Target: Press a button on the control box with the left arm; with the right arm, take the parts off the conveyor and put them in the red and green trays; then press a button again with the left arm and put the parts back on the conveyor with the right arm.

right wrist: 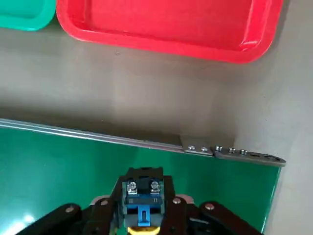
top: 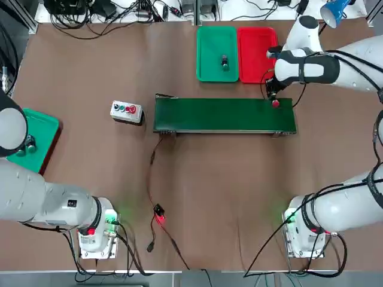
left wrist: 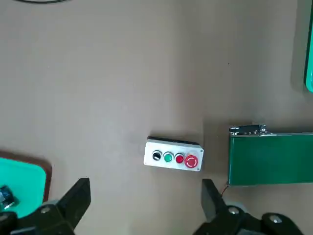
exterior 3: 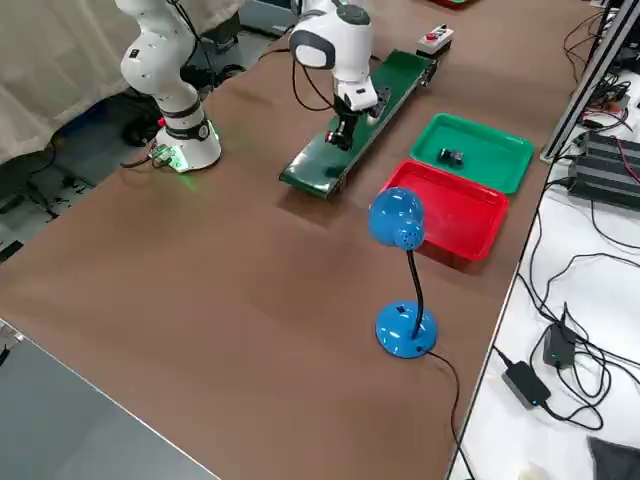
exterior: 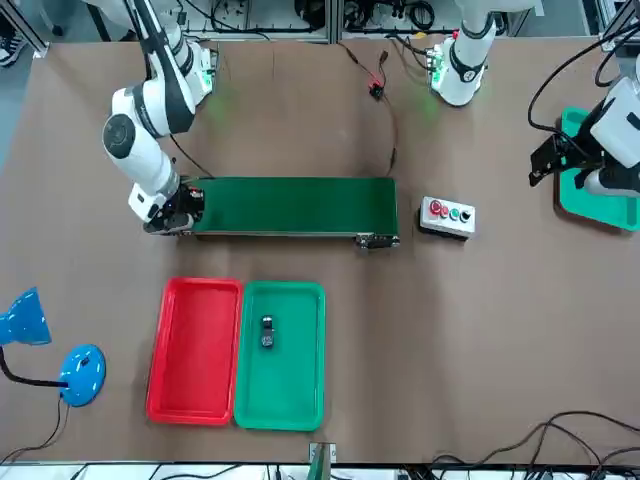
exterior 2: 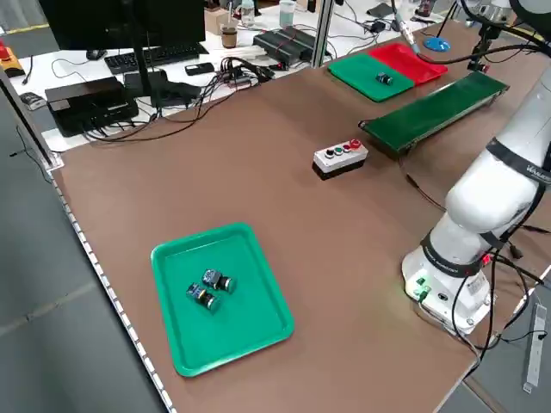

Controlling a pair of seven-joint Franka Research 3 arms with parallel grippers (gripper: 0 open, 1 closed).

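- One part (right wrist: 142,200) sits clamped in my right end effector (right wrist: 143,215), fingers shut on it, over the end of the conveyor (top: 224,115) that lies nearest the red tray (top: 256,54).
- From that conveyor end, the red tray lies just across a strip of bare bench (top: 209,191), on the side away from my bases; the green tray (top: 216,52) touches it on the control-box side and carries one small dark part (top: 225,62).
- My judgement: the part is to be set down here on the conveyor, not carried off it.
- My right arm alone is near; my left end effector (left wrist: 146,205) hangs wide and empty well back from the conveyor, with the control box (top: 126,111) ahead of it.
- Held part: small blocky body, blue and metal on the back, with a red round cap (top: 276,103) at its low end.
- Conveyor: flat shiny green belt with a thin metal rail (right wrist: 146,143).
- Both trays: glossy plastic, shallow, with rounded rims.
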